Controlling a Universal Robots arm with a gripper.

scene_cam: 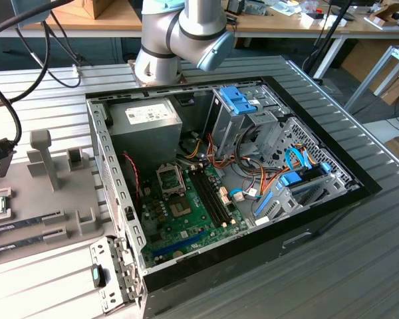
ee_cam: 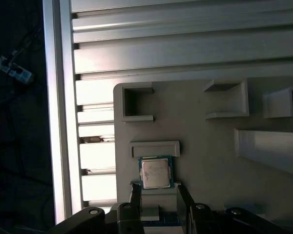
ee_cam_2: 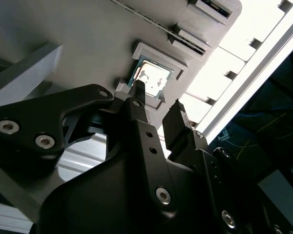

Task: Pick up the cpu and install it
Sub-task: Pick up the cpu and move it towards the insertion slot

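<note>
I'm holding the pincer [ee_cam: 158, 191] right by the cpu [ee_cam: 156, 172], fingers spread slightly narrower than the chip and gripping nothing, lined up with its two side edges. The cpu lies flat in a square pocket of the grey tray [ee_cam: 210, 146] on the counter [ee_cam: 185, 48]. I reckon the pocket's walls keep it square for a clean grab.

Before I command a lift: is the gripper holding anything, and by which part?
Nothing is held. The gripper is open with nothing between its fingers; the cpu lies flat in its recess on the grey tray.
</note>
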